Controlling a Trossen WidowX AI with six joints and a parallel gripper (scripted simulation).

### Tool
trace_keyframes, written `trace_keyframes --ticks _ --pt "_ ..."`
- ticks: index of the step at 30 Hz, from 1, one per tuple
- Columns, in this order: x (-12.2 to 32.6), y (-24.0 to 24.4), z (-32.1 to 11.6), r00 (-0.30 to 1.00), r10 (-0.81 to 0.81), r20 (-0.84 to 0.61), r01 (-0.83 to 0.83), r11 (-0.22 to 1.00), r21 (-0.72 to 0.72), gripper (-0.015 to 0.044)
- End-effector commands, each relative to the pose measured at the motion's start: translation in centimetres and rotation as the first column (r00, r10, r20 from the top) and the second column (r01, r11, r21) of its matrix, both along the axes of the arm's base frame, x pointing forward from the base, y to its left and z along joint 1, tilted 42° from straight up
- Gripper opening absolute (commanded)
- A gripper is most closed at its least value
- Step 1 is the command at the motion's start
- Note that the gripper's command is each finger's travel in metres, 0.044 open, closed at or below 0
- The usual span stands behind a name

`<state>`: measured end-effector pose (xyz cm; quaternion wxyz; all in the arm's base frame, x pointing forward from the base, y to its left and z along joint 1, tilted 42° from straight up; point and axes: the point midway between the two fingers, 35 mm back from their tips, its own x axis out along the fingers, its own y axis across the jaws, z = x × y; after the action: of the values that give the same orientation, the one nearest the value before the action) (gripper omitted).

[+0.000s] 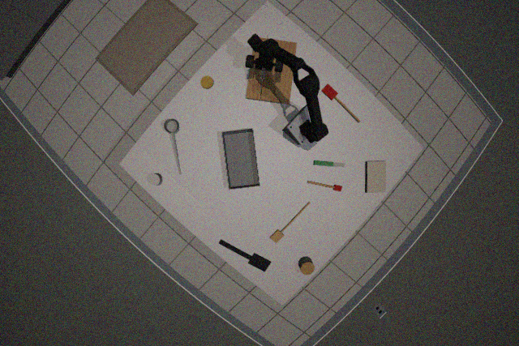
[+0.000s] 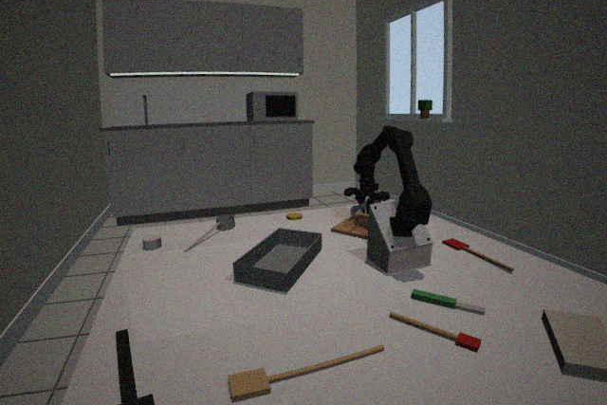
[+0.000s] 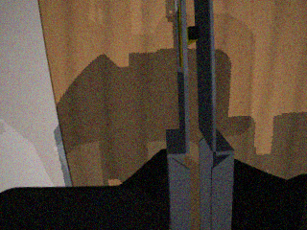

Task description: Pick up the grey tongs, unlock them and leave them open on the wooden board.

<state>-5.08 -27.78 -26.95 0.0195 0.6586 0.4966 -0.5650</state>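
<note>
My gripper (image 1: 263,66) (image 2: 366,196) (image 3: 184,156) points down over the wooden board (image 1: 274,92) (image 2: 345,228) (image 3: 120,24). Its fingers stand close together, shut on the grey tongs. The tongs are mostly hidden by the gripper and arm; a small grey part shows beside the fingers at the top of the wrist view. Whether the tongs touch the board, and the state of their lock, cannot be told. The roasting tin (image 1: 240,130) (image 2: 248,277) stands in the middle of the table with nothing across it.
A yellow disc (image 1: 206,82) (image 2: 294,216) lies left of the board. A red-headed tool (image 1: 329,91) (image 2: 455,244) lies right of the arm's base. A grey ladle-like pan (image 1: 171,126) (image 2: 225,222) and a pale round pot (image 1: 154,178) (image 2: 152,242) stand on the left.
</note>
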Motion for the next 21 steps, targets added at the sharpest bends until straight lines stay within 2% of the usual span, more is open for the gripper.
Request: trace_keyframes --ticks 1,11,16,21 --pt "0.0 -0.1 0.0 1.0 0.0 0.0 0.0 1.0 -0.001 0.0165" --pt "0.0 -0.1 0.0 1.0 0.0 0.0 0.0 1.0 -0.001 0.0428" --pt "-0.4 -0.2 0.8 1.0 0.0 0.0 0.0 1.0 -0.001 0.044" --pt "-3.5 -1.0 6.3 1.0 0.003 -0.003 -0.003 1.0 -0.003 0.044"
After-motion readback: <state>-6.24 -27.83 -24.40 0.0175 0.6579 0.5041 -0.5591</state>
